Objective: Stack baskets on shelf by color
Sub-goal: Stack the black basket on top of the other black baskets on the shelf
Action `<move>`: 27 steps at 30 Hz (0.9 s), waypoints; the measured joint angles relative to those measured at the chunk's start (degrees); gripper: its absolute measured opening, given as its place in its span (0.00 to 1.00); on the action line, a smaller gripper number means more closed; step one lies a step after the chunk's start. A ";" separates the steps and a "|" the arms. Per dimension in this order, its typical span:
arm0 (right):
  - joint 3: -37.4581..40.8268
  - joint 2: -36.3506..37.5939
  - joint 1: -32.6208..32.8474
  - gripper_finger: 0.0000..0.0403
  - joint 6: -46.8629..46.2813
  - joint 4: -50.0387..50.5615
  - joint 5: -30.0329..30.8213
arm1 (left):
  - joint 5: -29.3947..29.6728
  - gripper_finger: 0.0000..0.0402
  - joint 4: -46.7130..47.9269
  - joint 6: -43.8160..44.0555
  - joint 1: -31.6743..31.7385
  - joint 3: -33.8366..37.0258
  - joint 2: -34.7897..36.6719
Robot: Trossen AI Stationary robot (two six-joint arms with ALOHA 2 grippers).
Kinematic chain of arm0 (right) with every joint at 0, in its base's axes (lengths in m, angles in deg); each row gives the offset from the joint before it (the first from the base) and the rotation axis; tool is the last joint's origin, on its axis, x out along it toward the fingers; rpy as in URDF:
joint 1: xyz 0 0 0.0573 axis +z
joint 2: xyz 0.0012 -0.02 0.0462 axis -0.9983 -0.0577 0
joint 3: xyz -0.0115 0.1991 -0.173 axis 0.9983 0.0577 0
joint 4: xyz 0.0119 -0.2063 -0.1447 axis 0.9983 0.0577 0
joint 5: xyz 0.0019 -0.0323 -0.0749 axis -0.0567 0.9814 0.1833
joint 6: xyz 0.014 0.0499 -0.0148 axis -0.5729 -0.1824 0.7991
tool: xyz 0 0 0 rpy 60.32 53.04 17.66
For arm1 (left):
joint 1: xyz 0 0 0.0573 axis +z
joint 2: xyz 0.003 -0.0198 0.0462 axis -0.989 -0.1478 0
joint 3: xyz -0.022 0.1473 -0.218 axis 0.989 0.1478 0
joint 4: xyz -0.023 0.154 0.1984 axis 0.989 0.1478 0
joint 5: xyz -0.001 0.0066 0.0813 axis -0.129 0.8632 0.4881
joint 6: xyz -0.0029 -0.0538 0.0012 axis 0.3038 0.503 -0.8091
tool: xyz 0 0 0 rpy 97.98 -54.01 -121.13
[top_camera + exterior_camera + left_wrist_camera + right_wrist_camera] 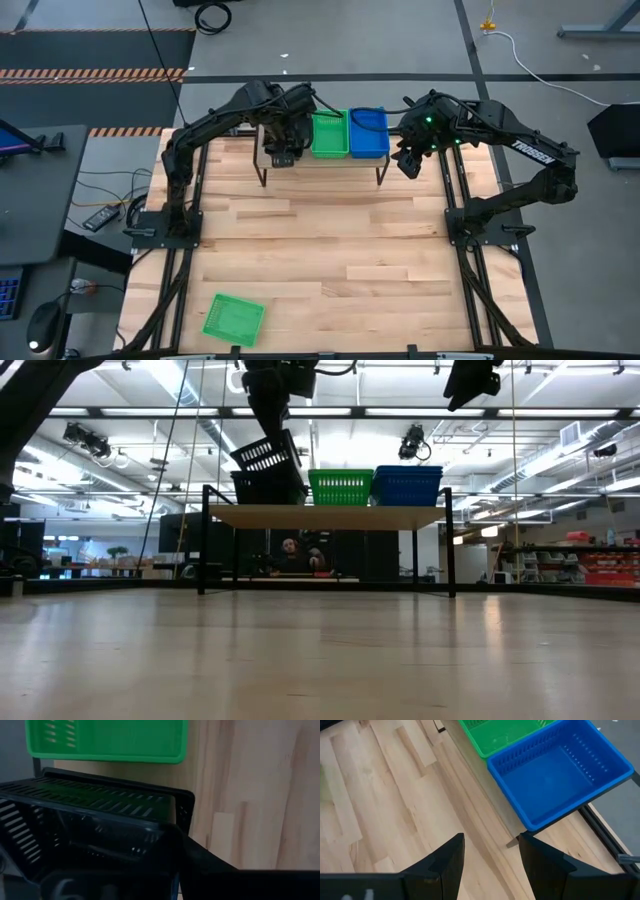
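Light wood tabletop [330,260] carries the shelf [322,162] at its far edge. On the shelf, green baskets [329,134] sit in the middle and blue baskets [368,133] just beside them at the right end. At the left end a black stack [262,488] stands — above it the left gripper [281,152] holds one black basket [268,455] tilted, fingers clamped on its wall. The right gripper [489,857] hovers near the blue baskets, fingers parted, empty. A lone green basket [233,318] lies on the tabletop's near left — well apart.
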 joint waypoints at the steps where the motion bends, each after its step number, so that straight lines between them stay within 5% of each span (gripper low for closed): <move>1: 0.00 0.00 0.00 0.48 0.00 0.02 0.01 | -0.78 0.04 -0.13 0.02 0.18 0.00 0.00; 12: 0.00 0.00 0.00 0.48 0.61 0.02 -0.01 | -1.28 0.07 0.59 0.66 1.20 0.00 -0.50; 27: 0.00 0.00 0.00 0.48 2.00 0.83 -0.42 | 1.74 0.33 0.53 8.12 1.52 0.04 -1.77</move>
